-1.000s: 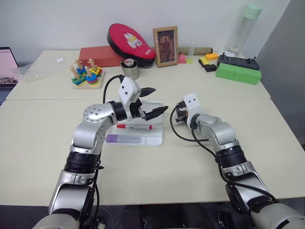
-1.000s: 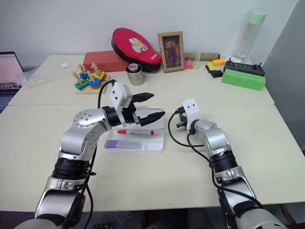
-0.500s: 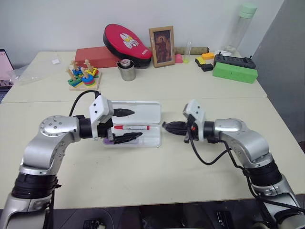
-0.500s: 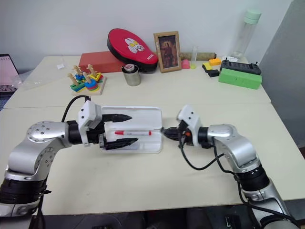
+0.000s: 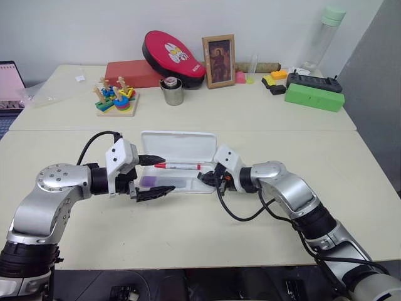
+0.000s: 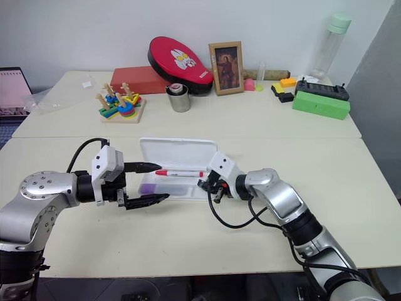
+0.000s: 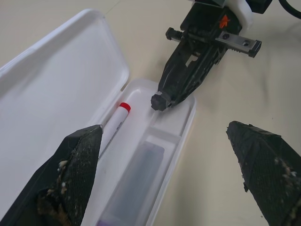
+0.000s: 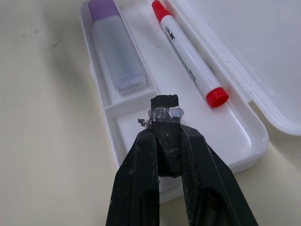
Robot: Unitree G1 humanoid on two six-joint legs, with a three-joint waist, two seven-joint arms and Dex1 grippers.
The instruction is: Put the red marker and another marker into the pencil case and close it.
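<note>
The flat white plastic pencil case (image 5: 178,164) lies open with the slim red-capped marker (image 5: 177,166) and thick lilac marker (image 5: 164,182) inside, while the left gripper (image 5: 152,177) is spread wide and the right gripper (image 8: 165,104) pinches a small black object (image 8: 164,100).

Head stereo pair high over the table (image 5: 188,232); both wrist views close on the pencil case (image 8: 244,136)
</note>
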